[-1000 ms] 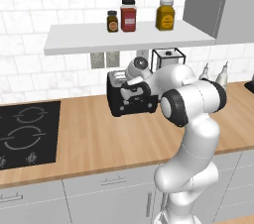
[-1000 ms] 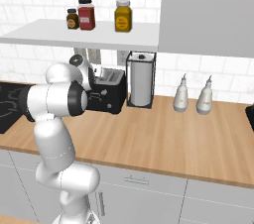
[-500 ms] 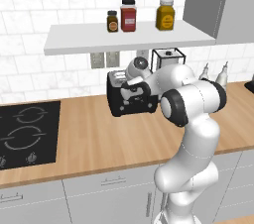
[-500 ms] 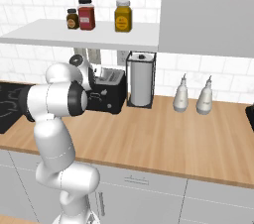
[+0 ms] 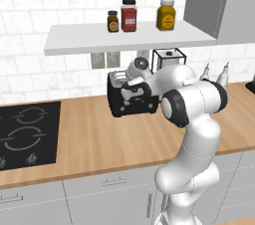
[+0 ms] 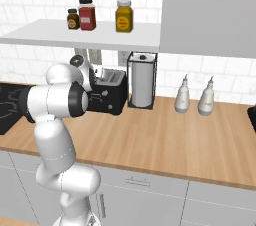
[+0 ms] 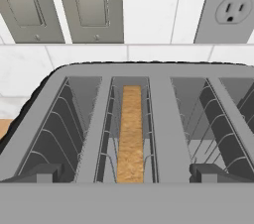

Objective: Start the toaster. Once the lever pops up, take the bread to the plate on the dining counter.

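Note:
The black toaster stands at the back of the wood wall counter, under the shelf. My gripper hovers right over its front edge, pointing down at the silvery top. In the hand view the bread stands on edge, sunk in the second slot from the left, directly ahead of my gripper. The two dark fingertips are spread wide with nothing between them, so the gripper is open. The plate and the dining counter are out of view.
A wire paper-towel holder stands just right of the toaster. Two pale bottles sit farther right. A black hob lies to the left. A shelf with jars hangs above, and wall outlets sit behind the toaster.

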{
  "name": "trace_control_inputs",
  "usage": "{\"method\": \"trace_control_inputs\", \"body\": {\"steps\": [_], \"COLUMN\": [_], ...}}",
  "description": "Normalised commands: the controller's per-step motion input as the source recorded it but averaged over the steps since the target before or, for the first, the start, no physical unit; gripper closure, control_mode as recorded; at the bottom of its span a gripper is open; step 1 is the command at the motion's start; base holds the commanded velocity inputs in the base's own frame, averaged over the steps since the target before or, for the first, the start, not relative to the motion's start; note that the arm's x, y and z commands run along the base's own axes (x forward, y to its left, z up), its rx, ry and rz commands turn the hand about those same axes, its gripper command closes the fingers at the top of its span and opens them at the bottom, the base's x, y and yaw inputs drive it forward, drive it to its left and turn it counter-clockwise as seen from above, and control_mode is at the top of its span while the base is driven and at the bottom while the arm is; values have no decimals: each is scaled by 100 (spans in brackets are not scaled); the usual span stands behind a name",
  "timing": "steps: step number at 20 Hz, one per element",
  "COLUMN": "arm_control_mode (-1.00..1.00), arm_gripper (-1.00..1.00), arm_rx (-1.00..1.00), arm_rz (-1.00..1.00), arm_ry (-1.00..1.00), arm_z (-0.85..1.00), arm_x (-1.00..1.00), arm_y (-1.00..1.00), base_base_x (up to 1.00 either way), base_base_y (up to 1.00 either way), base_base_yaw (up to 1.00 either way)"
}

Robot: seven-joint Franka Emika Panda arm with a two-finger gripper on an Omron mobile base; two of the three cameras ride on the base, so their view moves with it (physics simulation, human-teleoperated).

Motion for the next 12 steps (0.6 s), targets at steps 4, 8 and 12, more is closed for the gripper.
{"method": "trace_control_inputs", "body": {"steps": [4, 8, 12], "arm_control_mode": [-100, -100, -100], "arm_gripper": [-100, -100, -100], "arm_rx": [0, 0, 0], "arm_rz": [0, 0, 0], "arm_ry": [0, 0, 0], "arm_z": [0, 0, 0], "arm_x": [0, 0, 0], "arm_y": [0, 0, 0], "base_base_x": [0, 0, 0], "base_base_y": [0, 0, 0], "base_base_yaw": [0, 0, 0]}}
